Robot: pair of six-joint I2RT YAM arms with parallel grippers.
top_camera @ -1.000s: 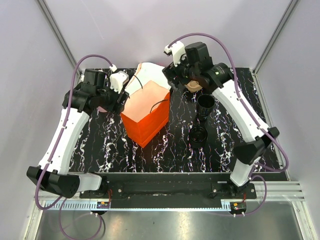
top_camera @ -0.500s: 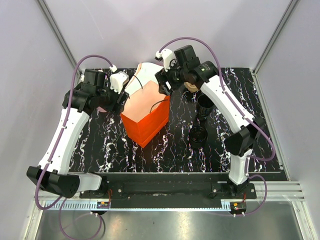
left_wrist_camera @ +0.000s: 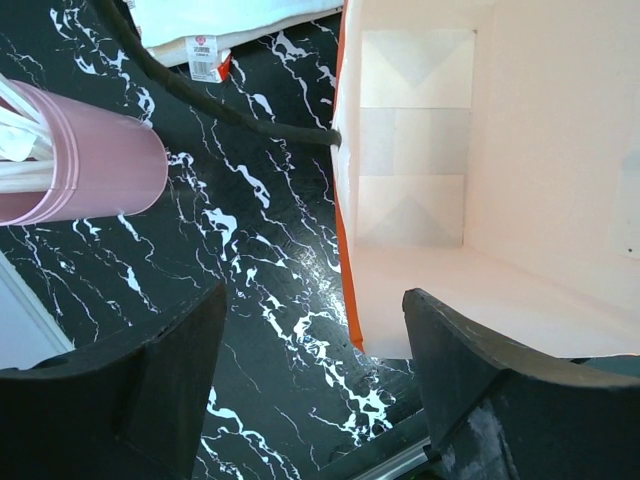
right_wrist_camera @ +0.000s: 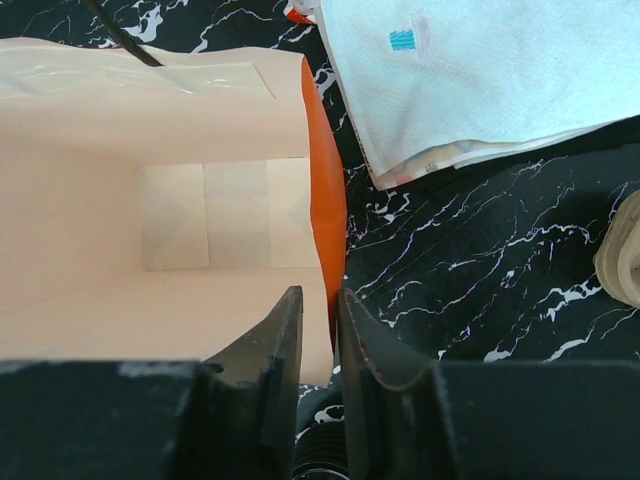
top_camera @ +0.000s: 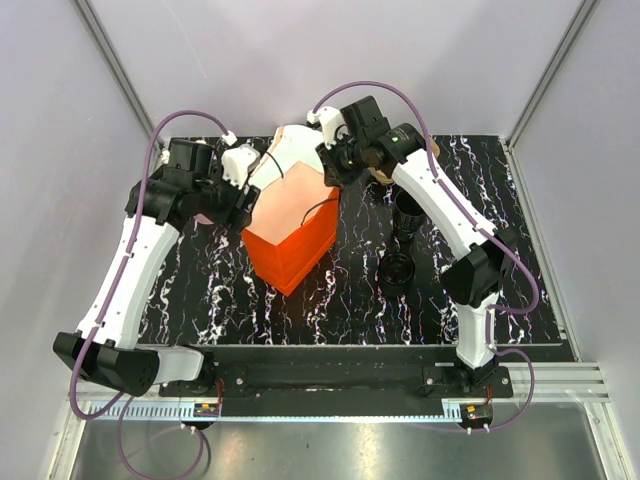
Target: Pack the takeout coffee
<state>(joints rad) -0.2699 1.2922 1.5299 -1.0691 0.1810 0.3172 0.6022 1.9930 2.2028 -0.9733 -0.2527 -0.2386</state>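
Black marble table (top_camera: 350, 300), and the orange bag (top_camera: 290, 215) gapes, bare floor showing; the pink cup (left_wrist_camera: 100, 165) holds sticks (left_wrist_camera: 25, 178). Coffee (top_camera: 411, 205) sits right of the bag (outside it, on the table). Left claw (left_wrist_camera: 315, 300) spread wide astride the left rim; right claw (right_wrist_camera: 320, 300) pinches the right rim.

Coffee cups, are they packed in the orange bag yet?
Not yet. Done: the orange paper bag stands open, and it is empty inside. In hand: the right gripper pinches the bag's right wall, while the left gripper sits open astride the left wall. Left: the black cups sit on the table beside the bag and need to go in.
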